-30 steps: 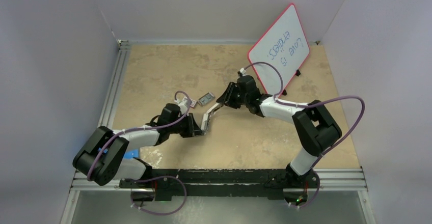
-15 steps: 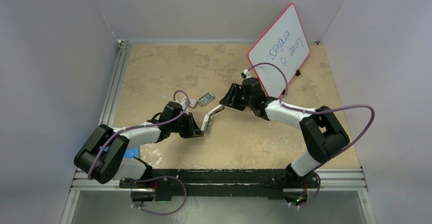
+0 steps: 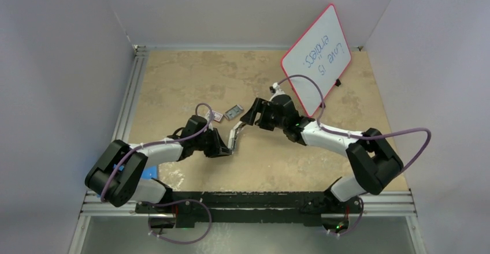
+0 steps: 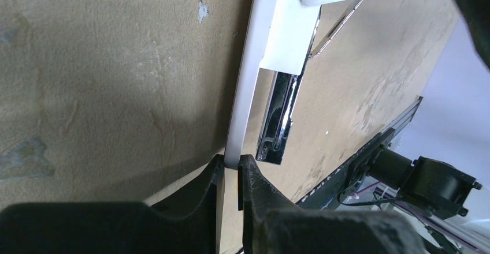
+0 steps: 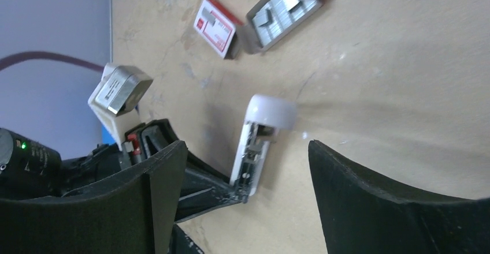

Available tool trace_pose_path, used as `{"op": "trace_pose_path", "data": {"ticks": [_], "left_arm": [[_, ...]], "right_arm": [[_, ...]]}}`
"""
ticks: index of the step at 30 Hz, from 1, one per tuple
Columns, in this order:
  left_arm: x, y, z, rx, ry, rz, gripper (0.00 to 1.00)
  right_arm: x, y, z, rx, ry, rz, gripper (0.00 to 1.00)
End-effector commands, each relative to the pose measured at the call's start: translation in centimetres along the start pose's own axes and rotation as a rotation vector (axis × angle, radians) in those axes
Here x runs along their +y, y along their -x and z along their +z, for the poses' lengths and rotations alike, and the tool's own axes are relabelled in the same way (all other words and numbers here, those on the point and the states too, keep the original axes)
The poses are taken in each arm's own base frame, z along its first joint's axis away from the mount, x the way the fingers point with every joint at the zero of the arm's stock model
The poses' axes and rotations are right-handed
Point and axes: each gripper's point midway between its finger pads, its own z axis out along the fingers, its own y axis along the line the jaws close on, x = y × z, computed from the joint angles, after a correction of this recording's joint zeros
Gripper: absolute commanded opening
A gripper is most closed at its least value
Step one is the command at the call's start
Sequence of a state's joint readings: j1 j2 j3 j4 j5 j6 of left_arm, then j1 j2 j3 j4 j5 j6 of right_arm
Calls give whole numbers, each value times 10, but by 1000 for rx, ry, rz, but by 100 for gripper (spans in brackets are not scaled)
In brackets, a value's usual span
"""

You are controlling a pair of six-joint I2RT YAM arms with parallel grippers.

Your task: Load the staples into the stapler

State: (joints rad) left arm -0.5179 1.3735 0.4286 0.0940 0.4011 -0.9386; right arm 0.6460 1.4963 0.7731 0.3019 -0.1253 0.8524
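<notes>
The slim white bar-shaped stapler point(image 4: 248, 75) is hinged open, and its chrome magazine channel point(image 4: 277, 121) is exposed. The left jaws are clamped on the near end of its white base. The right jaws are spread wide, with the stapler's raised rounded end between them and touching neither finger. Ahead of the right jaws, the grey staple strips in their small flat tray point(image 5: 286, 14) lie on the beige worktop point(image 5: 404, 63), just beside the red-and-white cardboard sleeve point(image 5: 216, 26). Opening looks done. Fetching a strip, seating it in the channel and closing the stapler are left.
</notes>
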Motion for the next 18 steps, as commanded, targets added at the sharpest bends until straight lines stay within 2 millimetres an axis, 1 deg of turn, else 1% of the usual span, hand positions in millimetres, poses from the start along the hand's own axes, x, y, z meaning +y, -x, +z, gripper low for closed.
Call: {"op": "trace_pose_path", "data": {"ticks": [1, 3, 5, 11, 14, 18], "left_arm": [[-10, 7, 2, -12, -27, -25, 0], [-10, 5, 2, -6, -32, -28, 0], [-11, 4, 2, -3, -37, -32, 0], [-12, 3, 3, 2, -47, -35, 0], [-12, 3, 3, 7, -49, -34, 0], [-13, 2, 3, 11, -55, -26, 0]], "right_arm": [[11, -7, 10, -55, -13, 88, 79], [9, -7, 10, -74, -3, 141, 77], [9, -6, 12, -92, 5, 146, 77], [15, -23, 37, -13, -13, 75, 74], [18, -31, 43, 14, 2, 75, 70], [19, -39, 52, 45, -3, 78, 62]]}}
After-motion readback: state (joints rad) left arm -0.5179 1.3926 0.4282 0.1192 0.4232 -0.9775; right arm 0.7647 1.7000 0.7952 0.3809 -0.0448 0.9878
